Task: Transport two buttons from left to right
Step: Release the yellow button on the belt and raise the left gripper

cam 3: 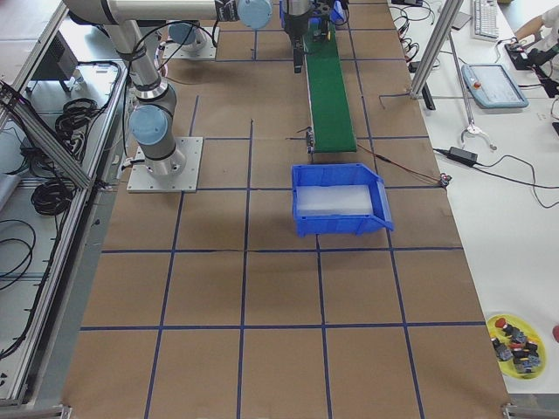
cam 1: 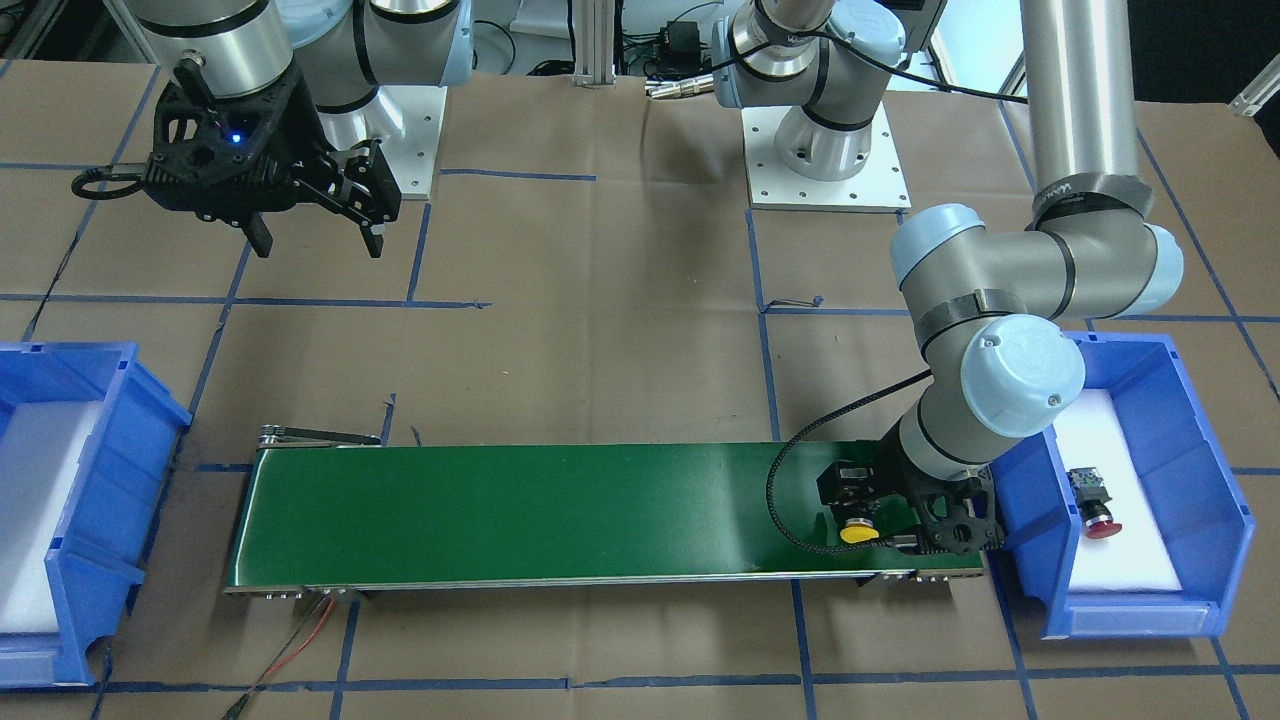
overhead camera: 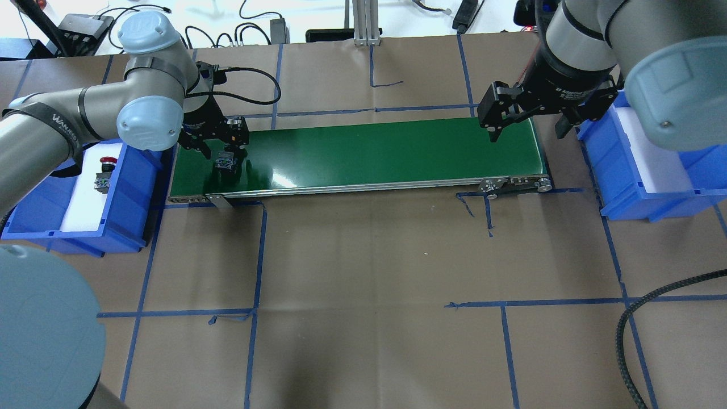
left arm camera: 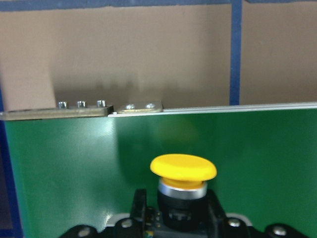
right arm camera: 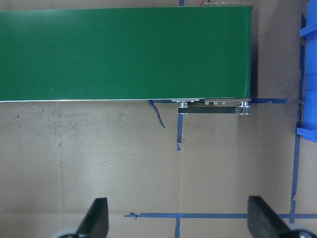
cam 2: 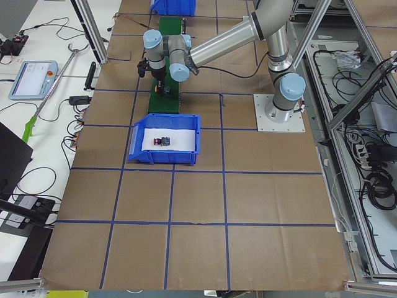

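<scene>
**A:** Front-facing view. We log the left gripper point(cam 1: 890, 540) low over the belt point(cam 1: 550, 510), at the end beside the left bin point(cam 1: 1215, 470). The yellow button point(cam 1: 858, 534) is at its tip, cap showing. The wrist hides the grip itself.

**B:** And the right gripper point(cam 1: 318, 240)?

**A:** It hangs near its base with its fingers spread wide and nothing between them.

**B:** Overhead view. We get what the front view hid: the button's grey rear block just under the left fingers, over the belt. The cap is out of sight here.

**A:** Left wrist view settles the grip. The black body is between both fingers point(left arm camera: 138, 208), which are opening around it, with the yellow cap forward. We cannot tell whether it touches the belt.

**B:** Right wrist view. Both fingertips stand well apart, with only belt end and paper beyond them.

**A:** Containers. In the front and exterior left views, the left bin holds the red button point(cam 1: 1095, 505), lying on white foam.

**B:** In the exterior right view, the right bin point(cam 3: 341, 227) shows its white foam. Only this view catches a yellow dish point(cam 3: 500, 342) at the table corner, holding several small parts.
</scene>
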{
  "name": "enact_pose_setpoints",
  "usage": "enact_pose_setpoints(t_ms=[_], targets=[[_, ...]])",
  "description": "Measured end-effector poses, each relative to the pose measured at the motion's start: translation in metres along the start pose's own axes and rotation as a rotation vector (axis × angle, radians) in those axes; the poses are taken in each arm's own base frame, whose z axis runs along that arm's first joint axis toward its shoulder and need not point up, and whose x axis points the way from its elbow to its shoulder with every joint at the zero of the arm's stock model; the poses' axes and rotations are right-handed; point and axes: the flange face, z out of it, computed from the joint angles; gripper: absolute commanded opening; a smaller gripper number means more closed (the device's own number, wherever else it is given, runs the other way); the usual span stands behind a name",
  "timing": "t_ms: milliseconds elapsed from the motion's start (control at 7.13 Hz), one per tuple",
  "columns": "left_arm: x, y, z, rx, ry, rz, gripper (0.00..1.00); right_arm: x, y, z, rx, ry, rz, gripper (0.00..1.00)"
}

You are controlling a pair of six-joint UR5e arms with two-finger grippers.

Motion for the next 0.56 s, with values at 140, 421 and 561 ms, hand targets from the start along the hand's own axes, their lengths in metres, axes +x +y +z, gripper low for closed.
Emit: enact_pose_setpoints(t_ms=[140, 421, 561], targets=[[-0.002, -0.002, -0.010, 0.017, -0.002, -0.009, 1.00, 0.000, -0.001, 0.001, -0.001, 0.000, 0.000, 1.00], [-0.012, -0.001, -0.045, 0.051, -0.002, -0.024, 1.00, 0.000, -0.002, 0.003, -0.005, -0.001, 0.000, 1.00], [-0.017, 0.003, -0.072, 0.054, 0.000, -0.028, 1.00, 0.000, -0.002, 0.003, -0.006, 0.000, 0.000, 1.00]])
